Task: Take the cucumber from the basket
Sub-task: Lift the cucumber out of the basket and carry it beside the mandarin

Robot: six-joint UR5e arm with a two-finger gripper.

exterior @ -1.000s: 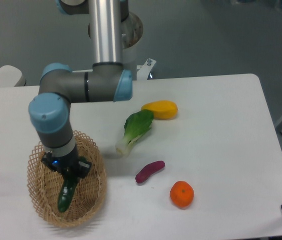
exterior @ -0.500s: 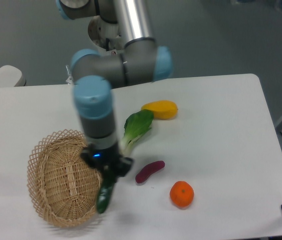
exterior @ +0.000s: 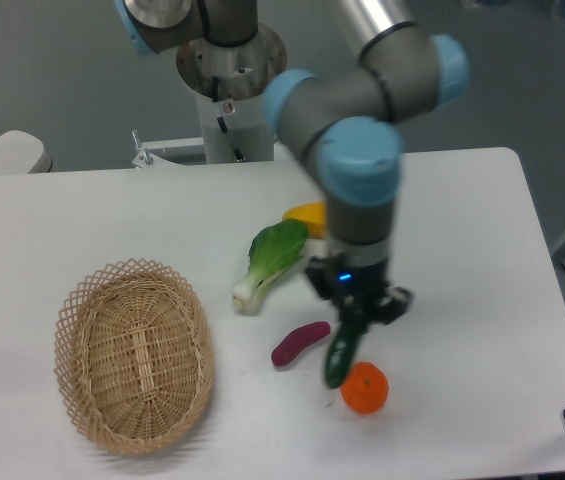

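- While the hand [exterior: 354,318] is gripping the cucumber [exterior: 340,358] by its upper end, fingers closed on it, the vegetable is hanging over the table [exterior: 462,250], well apart from the basket [exterior: 134,368].
- Its lower tip is dangling just beside the orange [exterior: 365,389] and near the sweet potato [exterior: 300,343].
- Since the grip is sitting off-centre, the cucumber could be swinging or slipping free, and lowering here risks knocking the orange.

text: none legible | labels: none | brands: none | numbers: none | signs: none
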